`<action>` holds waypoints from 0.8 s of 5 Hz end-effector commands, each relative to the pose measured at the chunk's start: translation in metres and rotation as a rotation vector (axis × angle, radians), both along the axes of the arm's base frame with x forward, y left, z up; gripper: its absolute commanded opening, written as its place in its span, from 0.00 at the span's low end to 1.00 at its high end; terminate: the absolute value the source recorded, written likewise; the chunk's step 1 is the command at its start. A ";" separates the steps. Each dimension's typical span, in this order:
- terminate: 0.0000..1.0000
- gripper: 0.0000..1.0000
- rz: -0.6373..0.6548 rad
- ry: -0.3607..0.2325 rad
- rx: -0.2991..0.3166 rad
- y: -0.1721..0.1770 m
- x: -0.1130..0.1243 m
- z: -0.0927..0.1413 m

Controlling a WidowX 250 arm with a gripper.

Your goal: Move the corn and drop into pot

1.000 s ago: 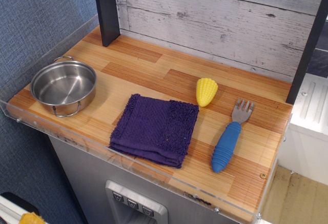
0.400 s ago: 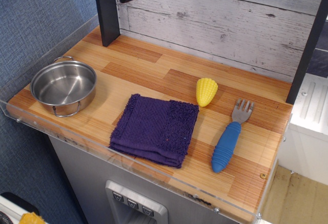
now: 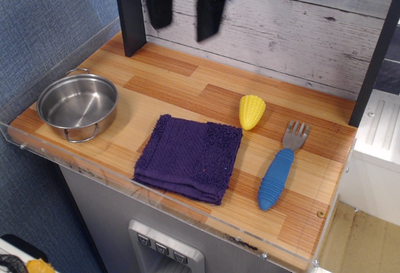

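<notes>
Corn [image 3: 252, 111] sits untouched just beyond the purple cloth [image 3: 189, 157]; the pot [image 3: 77, 106], empty, is well left of the cloth. I see my gripper [image 3: 184, 15] high above, jaws wide, holding nothing. Everything remains.

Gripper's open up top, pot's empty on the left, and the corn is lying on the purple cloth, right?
Not quite. In the observation.image view the corn lies on the bare wood just beyond the purple cloth, not on it. The gripper is open above and the pot is empty.
</notes>
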State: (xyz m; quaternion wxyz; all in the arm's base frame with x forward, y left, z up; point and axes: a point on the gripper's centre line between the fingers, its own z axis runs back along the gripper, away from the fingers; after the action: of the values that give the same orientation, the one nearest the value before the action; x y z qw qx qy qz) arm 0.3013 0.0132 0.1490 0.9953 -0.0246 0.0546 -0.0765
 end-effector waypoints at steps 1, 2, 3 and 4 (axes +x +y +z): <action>0.00 1.00 0.069 -0.076 0.074 -0.021 0.008 -0.013; 0.00 1.00 0.104 -0.090 0.088 -0.020 0.013 -0.026; 0.00 1.00 0.077 -0.154 0.082 -0.022 0.020 -0.039; 0.00 1.00 0.022 -0.165 0.055 -0.029 0.029 -0.050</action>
State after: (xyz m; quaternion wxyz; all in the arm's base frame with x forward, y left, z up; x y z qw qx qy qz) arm 0.3240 -0.0156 0.0851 0.9982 0.0042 -0.0015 -0.0602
